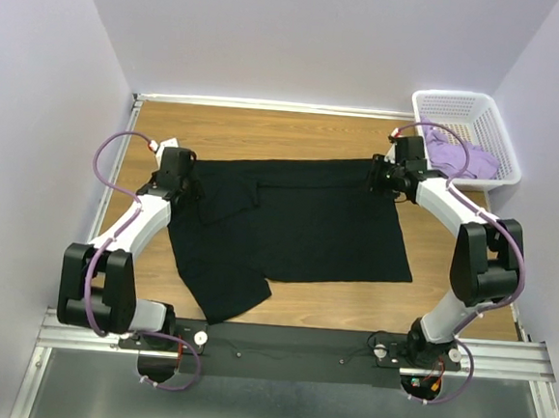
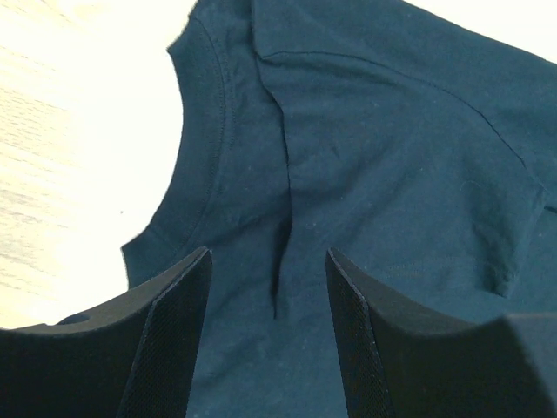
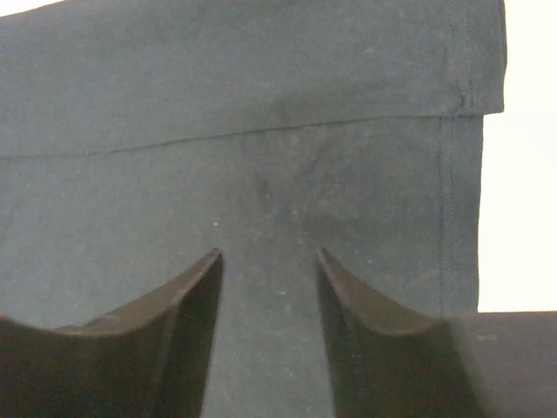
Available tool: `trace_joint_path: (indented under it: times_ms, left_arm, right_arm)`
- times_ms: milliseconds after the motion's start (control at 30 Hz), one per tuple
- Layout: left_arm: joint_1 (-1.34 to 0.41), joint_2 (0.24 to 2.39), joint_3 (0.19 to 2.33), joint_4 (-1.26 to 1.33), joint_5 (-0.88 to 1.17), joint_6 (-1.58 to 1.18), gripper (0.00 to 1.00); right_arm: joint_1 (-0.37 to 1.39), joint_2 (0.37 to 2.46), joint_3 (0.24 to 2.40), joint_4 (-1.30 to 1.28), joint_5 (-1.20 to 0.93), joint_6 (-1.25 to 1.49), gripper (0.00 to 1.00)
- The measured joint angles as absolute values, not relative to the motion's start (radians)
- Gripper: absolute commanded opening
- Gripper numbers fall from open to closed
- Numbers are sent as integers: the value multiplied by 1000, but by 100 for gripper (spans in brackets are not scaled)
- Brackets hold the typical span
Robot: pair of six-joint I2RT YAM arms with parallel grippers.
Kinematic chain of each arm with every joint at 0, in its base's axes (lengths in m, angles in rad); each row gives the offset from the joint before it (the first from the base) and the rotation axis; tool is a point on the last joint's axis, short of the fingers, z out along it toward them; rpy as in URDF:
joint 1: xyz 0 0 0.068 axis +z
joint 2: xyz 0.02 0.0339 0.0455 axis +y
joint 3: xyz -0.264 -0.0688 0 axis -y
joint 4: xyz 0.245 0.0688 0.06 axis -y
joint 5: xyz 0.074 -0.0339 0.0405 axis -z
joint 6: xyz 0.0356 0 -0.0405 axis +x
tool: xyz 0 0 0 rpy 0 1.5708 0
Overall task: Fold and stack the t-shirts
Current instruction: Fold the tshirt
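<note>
Lavender walls close in a wooden table [image 1: 266, 131], and the black t-shirt [image 1: 308, 221] lies spread across its middle, lying crosswise with the neck to the left and the hem to the right. The far long edge looks already turned in toward the centre. The near sleeve [image 1: 226, 297] sticks out flat toward the arm bases.

The left gripper [image 2: 268, 261] hangs over the neck end with its jaws apart and gripping nothing; a raised crease runs between them, just beside the collar [image 2: 209, 131]. The right gripper [image 3: 269, 257] sits over the hem end, jaws likewise spread and empty, with the folded edge [image 3: 218, 138] just ahead of them.

To my eye the step in hand is the lengthwise fold. Doing it well means both arms pinching matching points on the same edge, taking both layers where the cloth is doubled, lifting evenly and carrying across together so the shirt stays square. The left side should catch the shoulder, not the loose collar, or the neck will drag and bunch.

The lavender t-shirt [image 1: 462, 160] lies heaped in the white basket [image 1: 500, 120] at the far right corner, so its shape can't be made out. From above, black fingers blur into black cloth, and I cannot tell whether either gripper's tips touch the fabric. Both wrist views cut off most of the shirt.
</note>
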State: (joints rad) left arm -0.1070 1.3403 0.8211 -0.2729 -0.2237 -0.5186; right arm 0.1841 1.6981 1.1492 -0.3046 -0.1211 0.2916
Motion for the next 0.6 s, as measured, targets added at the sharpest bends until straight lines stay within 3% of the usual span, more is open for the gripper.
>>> trace_joint_path:
  times_ms: [600]
  left_arm:
    - [-127, 1845, 1162, -283, -147, -549, 57]
  right_arm:
    - [184, 2048, 1414, -303, -46, 308, 61]
